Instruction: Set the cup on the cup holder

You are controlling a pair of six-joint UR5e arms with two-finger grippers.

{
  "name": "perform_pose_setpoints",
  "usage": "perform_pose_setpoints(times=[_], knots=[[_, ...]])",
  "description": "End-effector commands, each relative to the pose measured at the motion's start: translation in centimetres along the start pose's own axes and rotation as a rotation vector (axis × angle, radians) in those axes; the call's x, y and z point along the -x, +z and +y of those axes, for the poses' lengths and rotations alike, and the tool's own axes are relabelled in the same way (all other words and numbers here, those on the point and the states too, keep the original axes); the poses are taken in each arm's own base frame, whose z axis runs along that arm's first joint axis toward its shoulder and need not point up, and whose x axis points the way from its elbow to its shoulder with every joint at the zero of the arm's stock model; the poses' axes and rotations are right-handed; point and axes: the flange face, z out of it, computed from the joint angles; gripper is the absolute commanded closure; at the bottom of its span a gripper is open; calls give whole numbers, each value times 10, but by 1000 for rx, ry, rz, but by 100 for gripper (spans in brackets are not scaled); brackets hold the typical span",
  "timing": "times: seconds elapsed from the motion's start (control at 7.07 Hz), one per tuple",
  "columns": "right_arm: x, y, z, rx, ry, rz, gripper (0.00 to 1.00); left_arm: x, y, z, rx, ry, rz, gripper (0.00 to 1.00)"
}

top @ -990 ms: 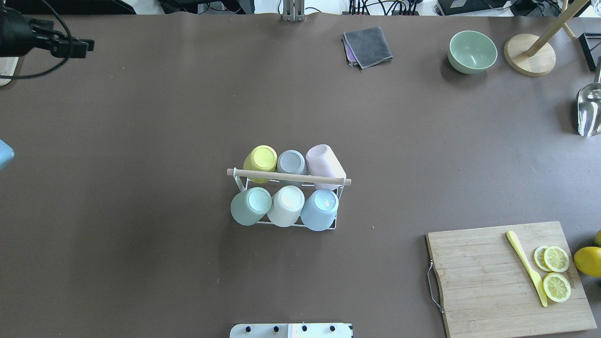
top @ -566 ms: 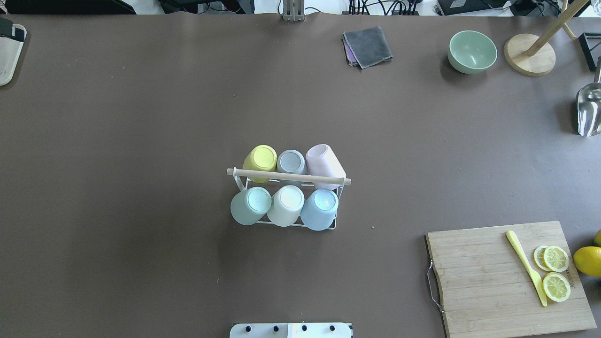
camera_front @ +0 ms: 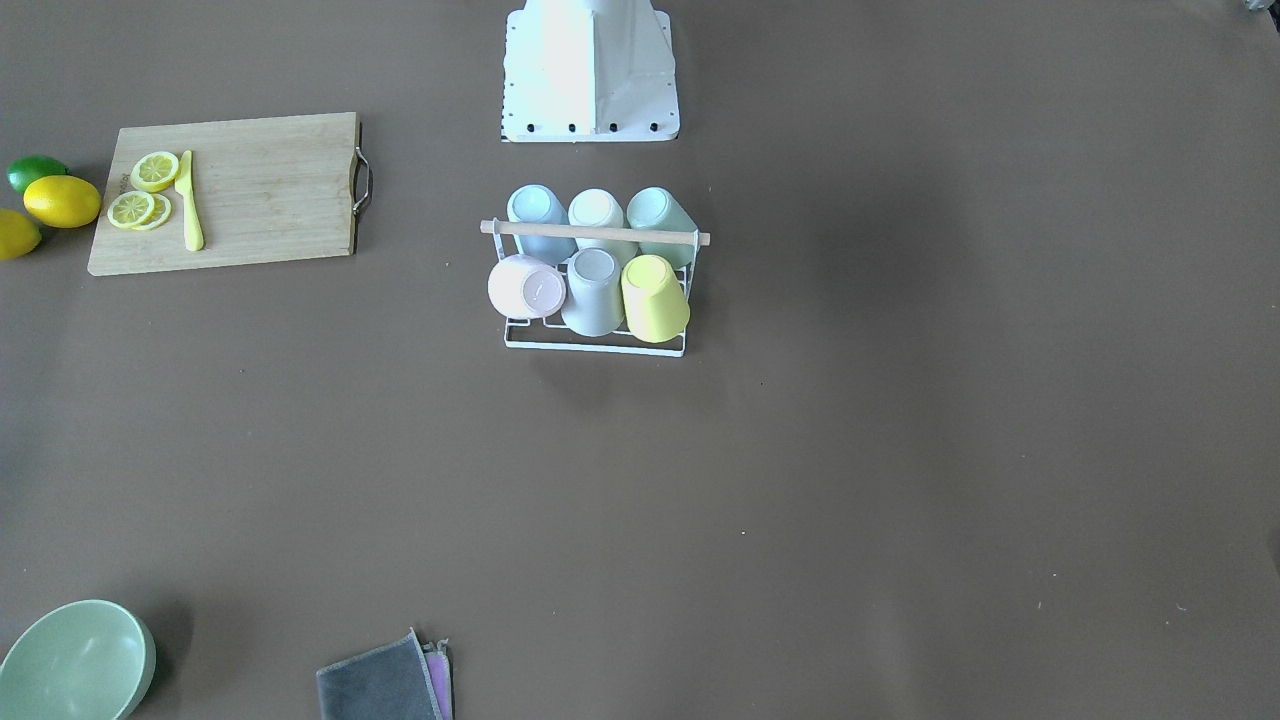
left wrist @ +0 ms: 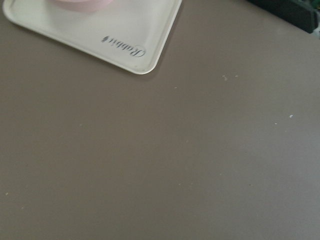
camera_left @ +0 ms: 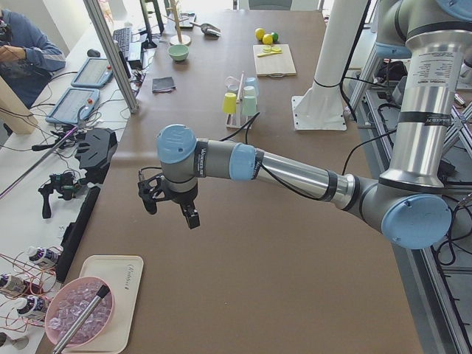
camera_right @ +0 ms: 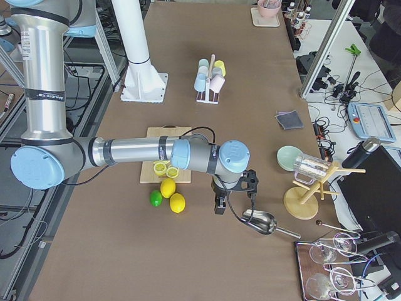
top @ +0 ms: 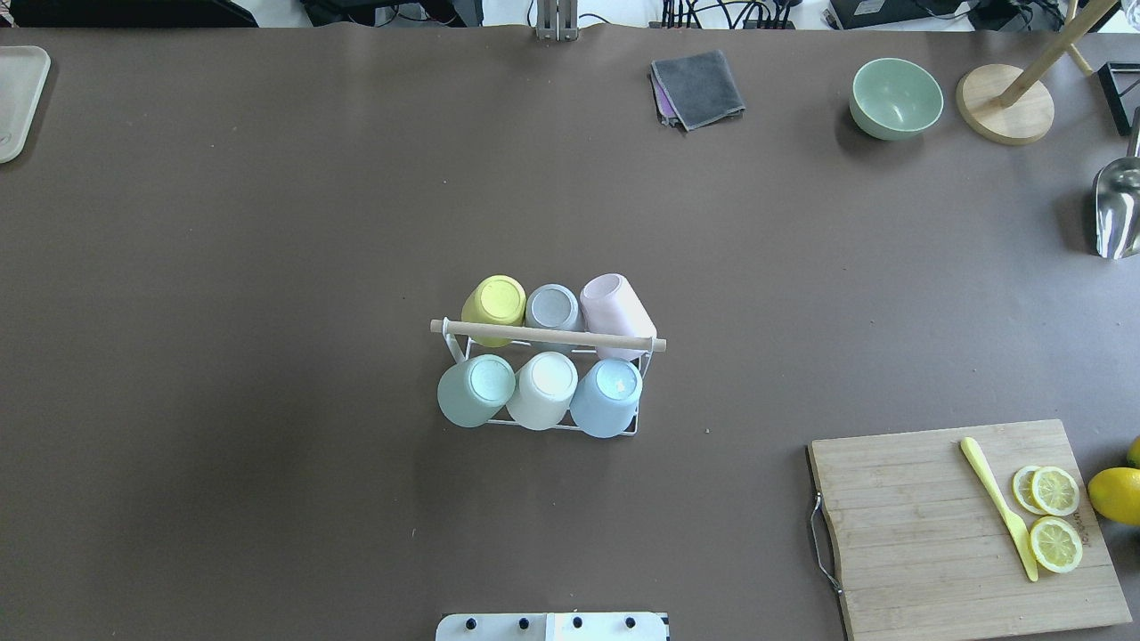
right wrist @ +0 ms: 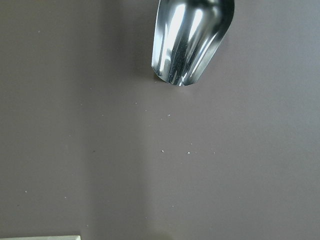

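Both left pincer (camera_left: 169,210) and right pincer (camera_right: 235,194) hang far from the cup holder (top: 548,336).

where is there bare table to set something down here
Widest bare stretch: the table's left half, between the cup holder and the white tray. Also free: the strip between the cup holder and the grey cloth, and the bare side of the cutting board by its handle. Crowded: the right edge, with the green bowl, metal scoop and lemon.

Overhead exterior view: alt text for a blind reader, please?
Six pastel cups sit bottoms up on a wire cup holder at the centre of a brown table. A cutting board with lemon slices lies lower right; no robot arm shows.
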Motion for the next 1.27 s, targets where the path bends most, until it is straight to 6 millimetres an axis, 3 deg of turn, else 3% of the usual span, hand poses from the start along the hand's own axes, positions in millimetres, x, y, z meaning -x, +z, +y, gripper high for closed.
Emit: perform_pose_setpoints(times=[0.0,0.42,0.71,1.13], knots=[[-3,3,1,2,2,2,0,35,14,6,15,168,-116,2],[-3,2,2,-2,-2,-1,0,45,26,5,22,180,-115,2],[-6,1,2,-4,9,-6,0,56,43,-6,-23,222,-84,2],[-14,-8,4,-22,24,-1,0,40,40,-2,-3,241,32,2]])
